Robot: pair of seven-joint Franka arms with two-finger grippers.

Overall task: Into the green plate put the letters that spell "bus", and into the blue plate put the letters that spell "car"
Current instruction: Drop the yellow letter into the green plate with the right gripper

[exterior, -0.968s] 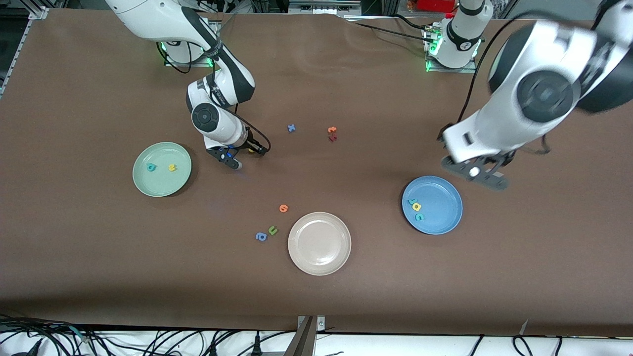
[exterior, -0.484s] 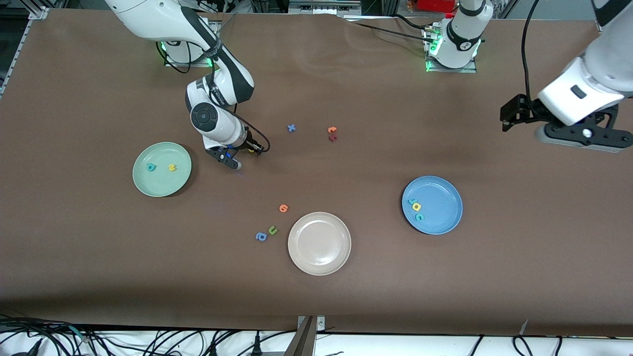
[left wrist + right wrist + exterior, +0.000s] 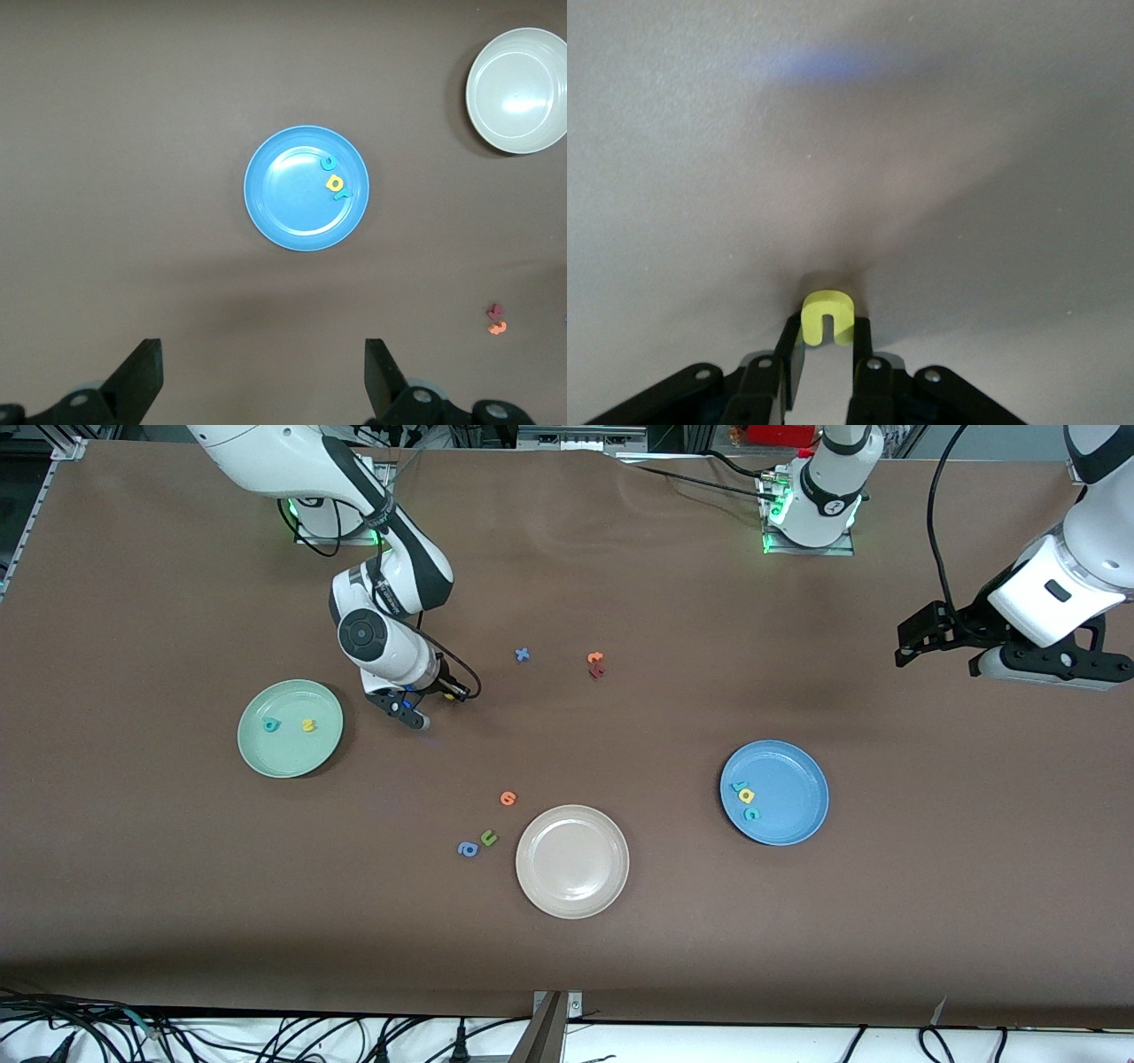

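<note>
My right gripper point(image 3: 827, 332) is shut on the yellow "u" point(image 3: 827, 317), low at the table beside the green plate point(image 3: 292, 766). In the front view the right gripper point(image 3: 416, 717) hides that letter. The green plate holds the teal "b" point(image 3: 271, 724) and the yellow "s" point(image 3: 308, 725). The blue plate point(image 3: 793, 802) holds the teal "r" point(image 3: 735, 786), yellow "a" point(image 3: 746, 795) and teal "c" point(image 3: 751, 813). The left wrist view also shows this blue plate point(image 3: 288, 199) from above. My left gripper point(image 3: 1054, 671) hangs open and empty in the air at the left arm's end of the table, its left gripper point(image 3: 261, 363) fingers wide apart.
A beige-white plate point(image 3: 572, 903) lies nearest the front camera. Beside it lie an orange letter point(image 3: 508, 798), a green "u" point(image 3: 488, 837) and a blue "a" point(image 3: 468, 849). A blue "x" point(image 3: 523, 654), an orange letter point(image 3: 595, 658) and a dark red letter point(image 3: 596, 672) lie mid-table.
My right gripper has shut on the yellow "u". My left arm has swung up and away from beside the blue plate toward its own end of the table, still open.
</note>
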